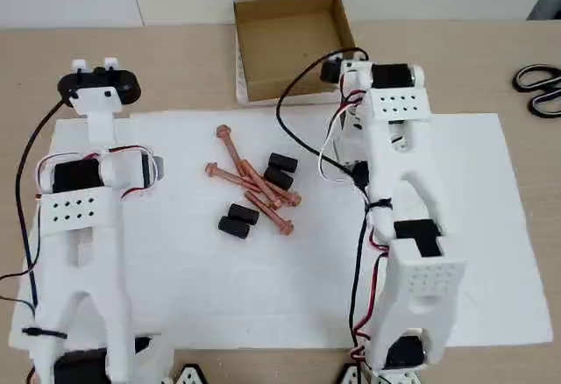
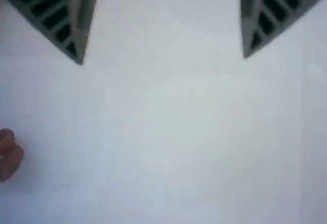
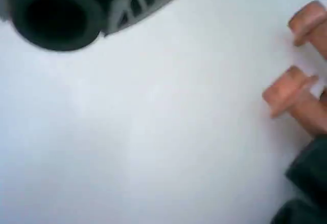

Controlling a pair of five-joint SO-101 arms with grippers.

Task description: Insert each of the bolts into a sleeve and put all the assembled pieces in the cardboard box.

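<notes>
White plastic arms (image 1: 96,261) carry black servos (image 1: 77,174), perforated plates (image 1: 72,209) and black-red cables (image 1: 280,108).

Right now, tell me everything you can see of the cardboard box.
The box is a shallow, roughly square tray of brown cardboard, open at the top, with low upright walls and a bare floor; nothing lies in it. The outside of its near wall looks white. It sits flat and slightly turned on the wooden table, just past the far edge of the white sheet. A black cable arcs across its near right corner.
</notes>
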